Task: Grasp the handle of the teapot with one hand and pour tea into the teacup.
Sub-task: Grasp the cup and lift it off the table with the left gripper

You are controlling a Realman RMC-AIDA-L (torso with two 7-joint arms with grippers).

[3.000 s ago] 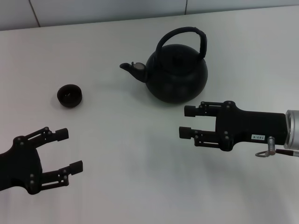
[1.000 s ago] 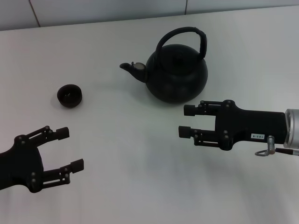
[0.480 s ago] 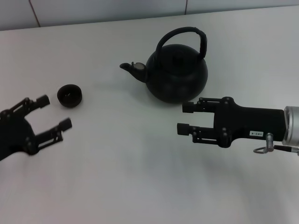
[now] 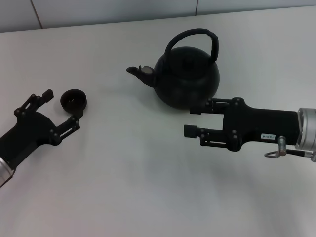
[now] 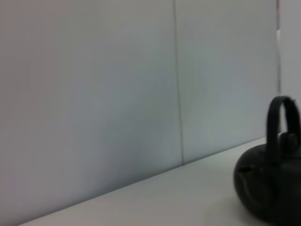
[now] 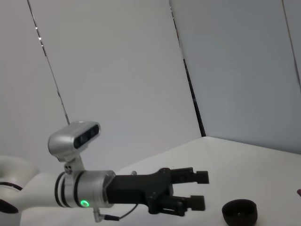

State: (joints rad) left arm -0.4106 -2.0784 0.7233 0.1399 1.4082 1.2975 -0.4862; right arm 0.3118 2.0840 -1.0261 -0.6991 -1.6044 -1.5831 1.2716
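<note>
The approach step is in hand; nothing is grasped yet. The right end effector (image 4: 190, 121) is held with fingers partly open, the teapot (image 4: 186, 74) just beyond its fingertips and the handle (image 4: 193, 35) arching above and beyond. The left end effector (image 4: 63, 106), spread wide, has the teacup (image 4: 74, 100) just beyond its fingertips. Next, the right end effector must be raised to the handle's wrapped top and closed.
</note>
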